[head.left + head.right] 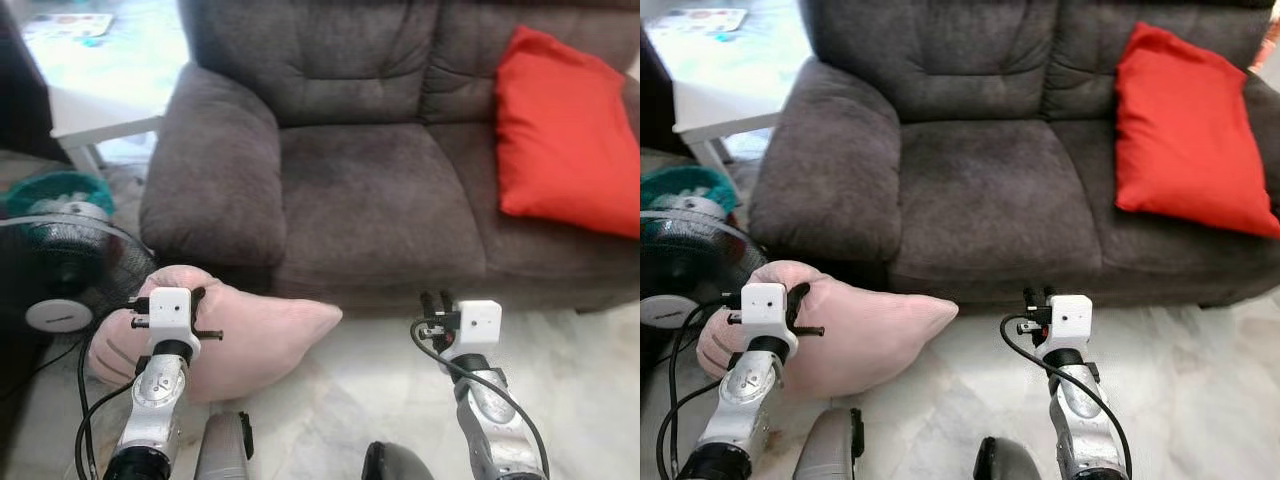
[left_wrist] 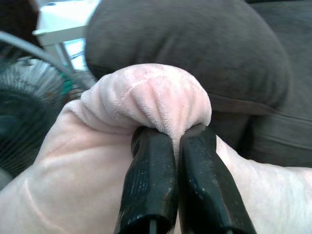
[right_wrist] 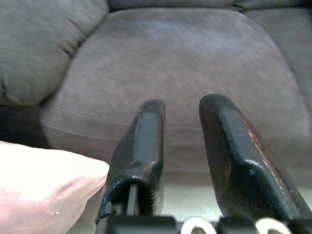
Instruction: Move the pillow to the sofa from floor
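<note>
Grey sofa (image 1: 380,190) filled the upper frame; lower left, our left gripper (image 2: 173,139) had pinched the pink pillow (image 1: 250,340) and lifted it off the floor (image 1: 370,390); right gripper (image 3: 180,109) gaped empty.

A pale pink plush pillow (image 1: 235,345) is held above a white marbled floor (image 1: 580,370) before a dark grey-brown sofa (image 1: 370,190). A bright red cushion (image 1: 565,135) stands out against the sofa's dull fabric. Black fingers of the left gripper (image 2: 176,146) pinch the pink plush; the right gripper (image 3: 181,122) is also black, one finger scuffed with reddish marks. Both silver arms carry white wrist boxes. At the left, a fan (image 1: 60,265) shows a black grille, dark blades and a white hub.
</note>
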Controlling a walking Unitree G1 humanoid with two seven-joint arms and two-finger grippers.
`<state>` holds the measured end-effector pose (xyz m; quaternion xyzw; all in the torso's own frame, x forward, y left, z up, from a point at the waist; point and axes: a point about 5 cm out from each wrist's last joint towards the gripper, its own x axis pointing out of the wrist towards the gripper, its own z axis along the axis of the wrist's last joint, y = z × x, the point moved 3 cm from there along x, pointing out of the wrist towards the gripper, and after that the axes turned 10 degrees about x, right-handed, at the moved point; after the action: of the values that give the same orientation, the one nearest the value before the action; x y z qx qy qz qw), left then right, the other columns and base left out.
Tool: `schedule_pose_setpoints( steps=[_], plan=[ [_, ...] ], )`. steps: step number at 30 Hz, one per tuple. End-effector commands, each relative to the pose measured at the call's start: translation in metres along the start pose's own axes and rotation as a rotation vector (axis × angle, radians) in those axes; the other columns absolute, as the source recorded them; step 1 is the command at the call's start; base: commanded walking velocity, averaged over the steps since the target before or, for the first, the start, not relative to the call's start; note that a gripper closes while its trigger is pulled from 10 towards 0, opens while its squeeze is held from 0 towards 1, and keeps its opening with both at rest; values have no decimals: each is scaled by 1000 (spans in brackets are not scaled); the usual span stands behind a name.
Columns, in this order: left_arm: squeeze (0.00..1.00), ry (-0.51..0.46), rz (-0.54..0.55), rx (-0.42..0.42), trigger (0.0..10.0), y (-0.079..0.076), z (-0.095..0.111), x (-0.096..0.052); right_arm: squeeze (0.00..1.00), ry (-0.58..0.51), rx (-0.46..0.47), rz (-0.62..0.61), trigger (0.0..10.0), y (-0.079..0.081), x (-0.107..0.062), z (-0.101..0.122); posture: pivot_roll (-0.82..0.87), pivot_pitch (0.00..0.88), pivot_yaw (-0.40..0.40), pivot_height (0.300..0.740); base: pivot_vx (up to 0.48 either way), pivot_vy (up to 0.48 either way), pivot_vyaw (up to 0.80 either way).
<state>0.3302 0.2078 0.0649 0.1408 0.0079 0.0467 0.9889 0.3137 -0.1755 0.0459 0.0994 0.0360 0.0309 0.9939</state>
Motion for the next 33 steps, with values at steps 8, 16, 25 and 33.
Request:
schedule_pose_setpoints(
  steps=[8,16,25,33],
  plan=[
    [0,-99,13,5,10000,1,23,5,0,-27,9,-4,10000,-2,0,5,118,53,-78,631,0,0,0],
    [0,-99,13,1,10000,1,23,6,0,-38,16,3,10000,0,1,6,119,52,-75,631,0,0,0],
    [0,-100,13,-2,10000,2,24,6,0,-47,16,-2,10000,0,0,7,122,50,-74,631,0,0,0],
    [0,-103,14,-2,10000,3,24,7,0,-53,19,-13,10000,-1,0,7,126,45,-73,684,0,0,0]
  ],
)
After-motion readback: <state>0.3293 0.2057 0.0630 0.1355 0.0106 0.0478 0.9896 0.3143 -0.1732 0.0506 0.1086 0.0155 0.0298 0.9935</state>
